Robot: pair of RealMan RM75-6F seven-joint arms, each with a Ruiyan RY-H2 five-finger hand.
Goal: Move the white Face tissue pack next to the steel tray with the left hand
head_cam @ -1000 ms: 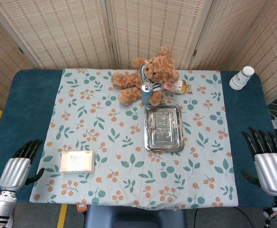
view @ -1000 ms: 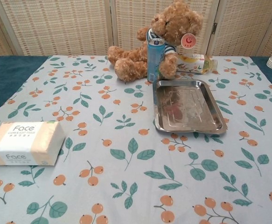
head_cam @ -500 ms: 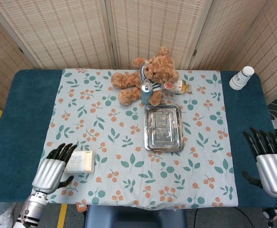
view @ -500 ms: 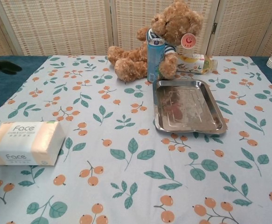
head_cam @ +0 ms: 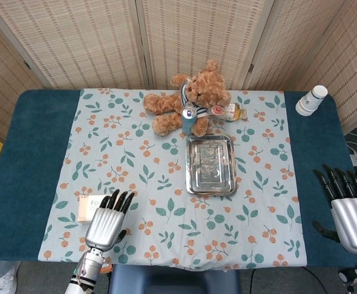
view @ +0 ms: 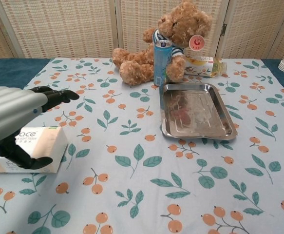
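Overhead, the left hand [head_cam: 106,222] hovers above the right end of the white Face tissue pack [head_cam: 87,207], fingers spread and holding nothing; only the chest view catches its dark thumb [view: 20,157] reaching in front of the soft rectangular pack [view: 37,146], contact impossible to judge. The pack lies well left of the steel tray [head_cam: 210,165] and nearer the robot, with open floral cloth [head_cam: 160,184] between them. Only the head view shows the right hand [head_cam: 348,211], open, far right of the tray over blue table [head_cam: 316,159]. The glossy, rounded-corner tray has a plush teddy bear [view: 173,34], a blue can [view: 162,61] and a bottle [view: 202,66] crowding its far edge.
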